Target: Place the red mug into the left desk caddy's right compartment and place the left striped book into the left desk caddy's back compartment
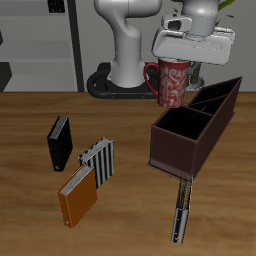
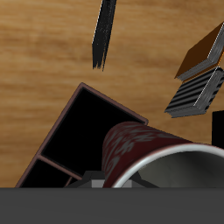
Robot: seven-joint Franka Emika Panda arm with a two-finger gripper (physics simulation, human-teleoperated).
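The red mug [image 1: 171, 80] hung gripped in the closed gripper [image 1: 187, 58] above the left desk caddy [image 1: 195, 126]; next, it probably needed lowering into the right compartment [image 2: 92, 127].

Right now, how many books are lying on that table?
4: a black book, a striped book beside it, an orange book nearer the front edge, and a slim striped book below the caddy. None seem hidden.

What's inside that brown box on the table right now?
The left desk caddy looks empty: dark compartments, nothing showing. The red mug hangs in the gripper above it, hiding part.
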